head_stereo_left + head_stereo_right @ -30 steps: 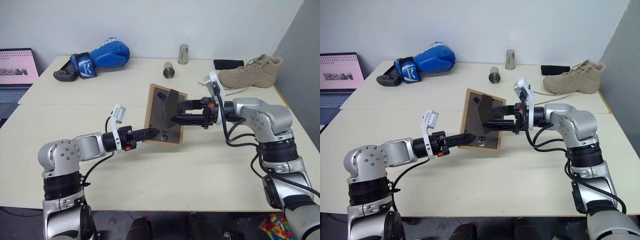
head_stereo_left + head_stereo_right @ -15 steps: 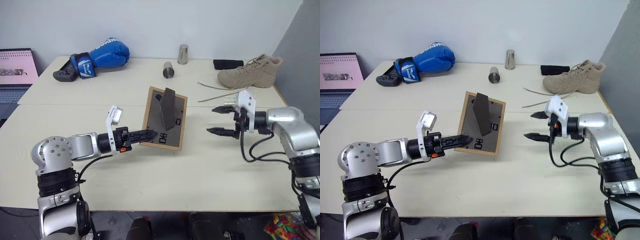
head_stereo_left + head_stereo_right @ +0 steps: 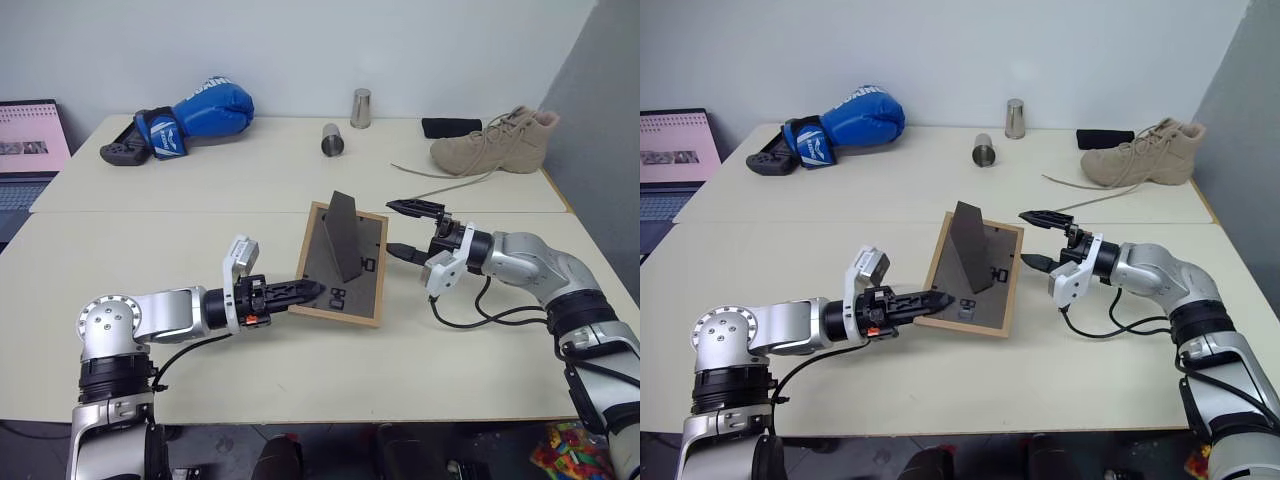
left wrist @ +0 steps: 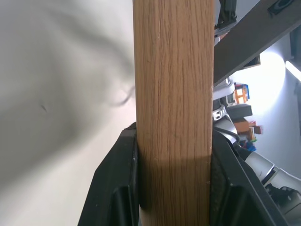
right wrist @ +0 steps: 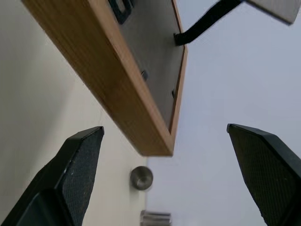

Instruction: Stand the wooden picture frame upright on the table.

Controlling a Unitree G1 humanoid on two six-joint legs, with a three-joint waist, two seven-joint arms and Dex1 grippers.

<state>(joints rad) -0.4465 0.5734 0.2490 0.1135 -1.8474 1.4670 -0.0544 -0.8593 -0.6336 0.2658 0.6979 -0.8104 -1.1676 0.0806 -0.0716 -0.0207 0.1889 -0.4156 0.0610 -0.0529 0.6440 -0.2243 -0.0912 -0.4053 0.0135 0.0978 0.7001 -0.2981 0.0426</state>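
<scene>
The wooden picture frame is clamped at its near-left edge by the left gripper; it is now tilted low over the tabletop, back panel up, stand folded out; the right gripper, which was at the stand a second ago, has let go and is moving back in just beside, fingers wide apart; standing is judged still pending.

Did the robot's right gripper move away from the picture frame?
Yes. The right gripper let go of the stand and backed off to the wooden picture frame's right side, fingers open.
</scene>
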